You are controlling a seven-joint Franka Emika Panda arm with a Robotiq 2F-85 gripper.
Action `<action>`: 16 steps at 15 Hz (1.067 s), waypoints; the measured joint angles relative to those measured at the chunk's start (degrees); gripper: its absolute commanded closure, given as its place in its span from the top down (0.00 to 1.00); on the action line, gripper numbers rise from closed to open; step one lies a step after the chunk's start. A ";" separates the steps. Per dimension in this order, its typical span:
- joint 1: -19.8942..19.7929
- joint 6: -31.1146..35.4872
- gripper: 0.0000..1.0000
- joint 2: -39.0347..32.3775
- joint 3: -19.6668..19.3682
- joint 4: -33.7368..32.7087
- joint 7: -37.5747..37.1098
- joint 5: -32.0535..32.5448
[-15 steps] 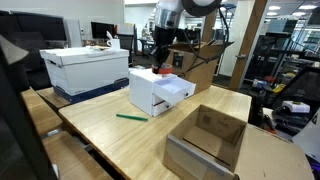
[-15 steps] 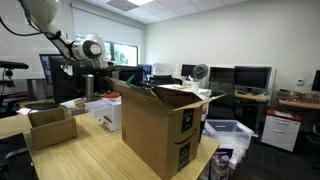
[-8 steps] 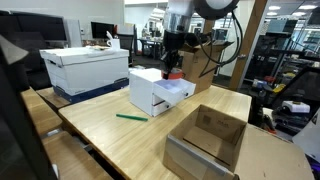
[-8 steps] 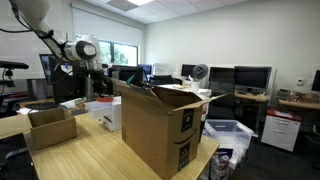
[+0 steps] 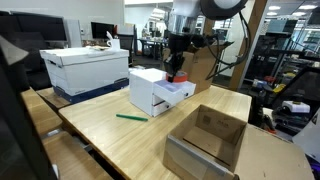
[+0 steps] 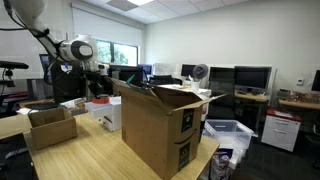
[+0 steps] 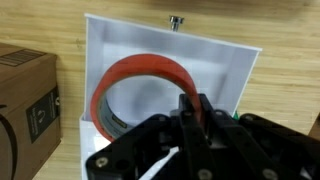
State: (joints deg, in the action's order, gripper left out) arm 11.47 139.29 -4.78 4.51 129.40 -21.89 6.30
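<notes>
My gripper [image 7: 194, 112] is shut on a red tape roll [image 7: 125, 70], pinching its rim. It hangs over the open white drawer [image 7: 225, 60], whose small metal knob [image 7: 176, 22] shows at its front. In an exterior view the gripper [image 5: 177, 70] holds the red roll [image 5: 178, 78] just above the drawer [image 5: 176, 92], which is pulled out of a white drawer unit [image 5: 146, 90]. In an exterior view the gripper [image 6: 95, 88] is small and far off at the left.
A green marker [image 5: 130, 116] lies on the wooden table [image 5: 100, 135]. An open cardboard box [image 5: 207, 140] stands at the table's near corner. A white lidded box [image 5: 85, 65] sits behind. A tall cardboard box [image 6: 165, 125] and a small one [image 6: 50, 127] also stand there.
The arm has carried the red tape roll sideways from above the drawer unit to over the open drawer and lowered it slightly. Nothing else moved.
</notes>
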 measured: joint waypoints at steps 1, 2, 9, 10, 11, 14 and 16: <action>-0.03 0.00 0.06 0.20 0.06 0.22 0.00 -0.33; -0.04 0.00 0.06 0.42 0.14 0.58 0.00 -0.77; -0.07 0.00 0.06 1.00 0.56 2.41 -0.01 -2.06; -0.09 0.00 0.06 1.00 0.59 2.51 -0.01 -2.35; -0.11 0.00 0.06 0.99 0.62 2.63 -0.01 -2.68; -0.15 0.00 0.06 0.98 0.67 2.88 -0.01 -3.83; -0.16 0.00 0.06 0.90 0.68 2.89 -0.01 -4.36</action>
State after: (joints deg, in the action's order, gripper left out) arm 11.31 139.29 -3.88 5.19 132.30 -21.89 1.95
